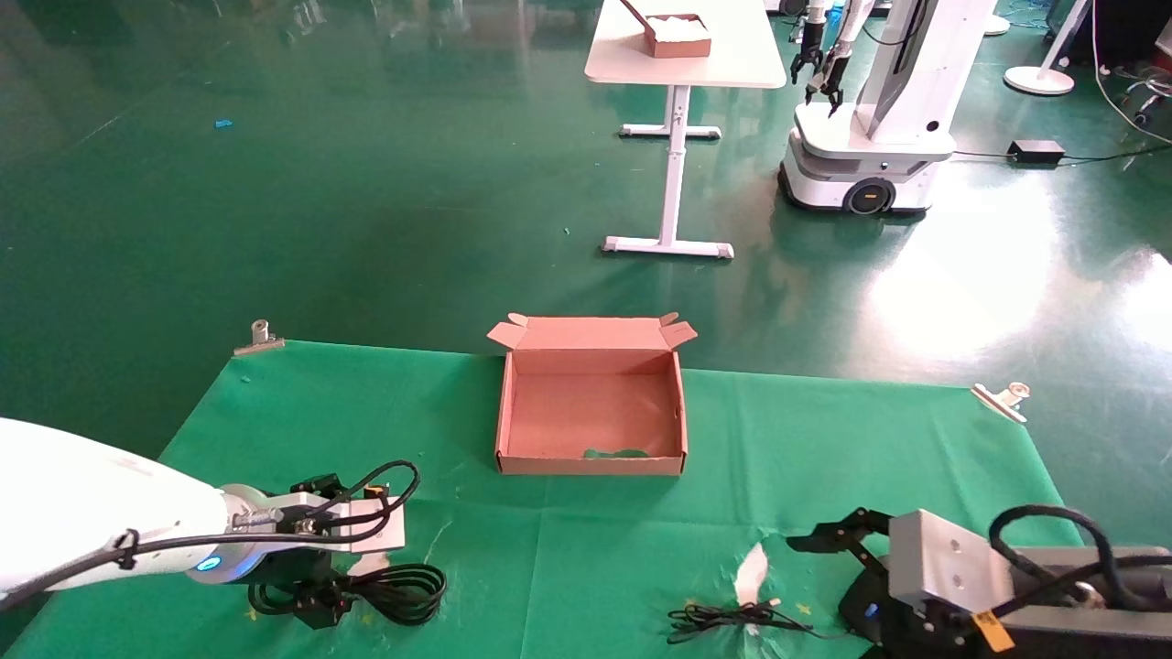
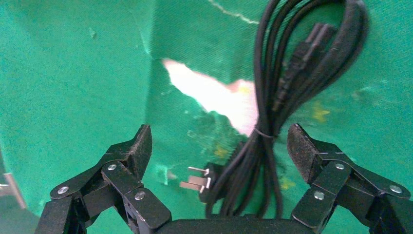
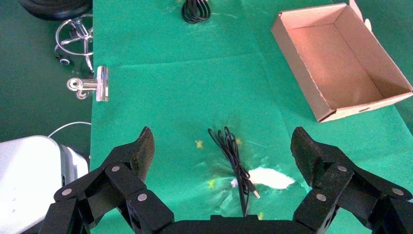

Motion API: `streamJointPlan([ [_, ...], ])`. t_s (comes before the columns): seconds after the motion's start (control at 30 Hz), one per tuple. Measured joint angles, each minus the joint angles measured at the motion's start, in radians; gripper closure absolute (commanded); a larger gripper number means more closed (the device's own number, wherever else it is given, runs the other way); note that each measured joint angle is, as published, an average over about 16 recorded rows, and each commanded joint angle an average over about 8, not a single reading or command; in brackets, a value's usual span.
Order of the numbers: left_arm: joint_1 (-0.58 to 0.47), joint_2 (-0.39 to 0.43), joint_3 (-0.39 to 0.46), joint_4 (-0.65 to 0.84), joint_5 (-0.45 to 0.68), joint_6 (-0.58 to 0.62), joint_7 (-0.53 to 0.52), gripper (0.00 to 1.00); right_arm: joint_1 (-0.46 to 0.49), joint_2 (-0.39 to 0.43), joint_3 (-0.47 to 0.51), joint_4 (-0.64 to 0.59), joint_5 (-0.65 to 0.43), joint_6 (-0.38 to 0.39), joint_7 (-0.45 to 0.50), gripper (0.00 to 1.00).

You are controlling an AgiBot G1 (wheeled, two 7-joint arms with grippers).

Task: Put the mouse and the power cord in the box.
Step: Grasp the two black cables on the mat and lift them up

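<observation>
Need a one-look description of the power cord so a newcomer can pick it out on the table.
Start at the open brown box in the middle of the green cloth, then look to the near corner on the robot's left. The power cord lies there under the open left gripper. It is a thick black cable in long oval loops with a pronged plug, unlike the thin wire bundle near the right gripper.
</observation>
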Motion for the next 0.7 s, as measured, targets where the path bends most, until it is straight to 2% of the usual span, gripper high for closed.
streamJointPlan([
  [0.4, 0.008, 0.026, 0.018, 0.018, 0.055, -0.025, -0.016, 0.00, 0.010, -0.007, -0.018, 0.008, -0.046, 0.000, -0.001, 0.00],
  [0.53, 0.008, 0.027, 0.018, 0.017, 0.057, -0.025, -0.018, 0.00, 0.038, -0.045, -0.050, 0.001, -0.117, 0.003, -0.007, 0.00],
  [0.7, 0.008, 0.027, 0.018, 0.016, 0.057, -0.025, -0.018, 0.00, 0.101, -0.134, -0.117, -0.036, -0.256, 0.003, -0.013, 0.00],
])
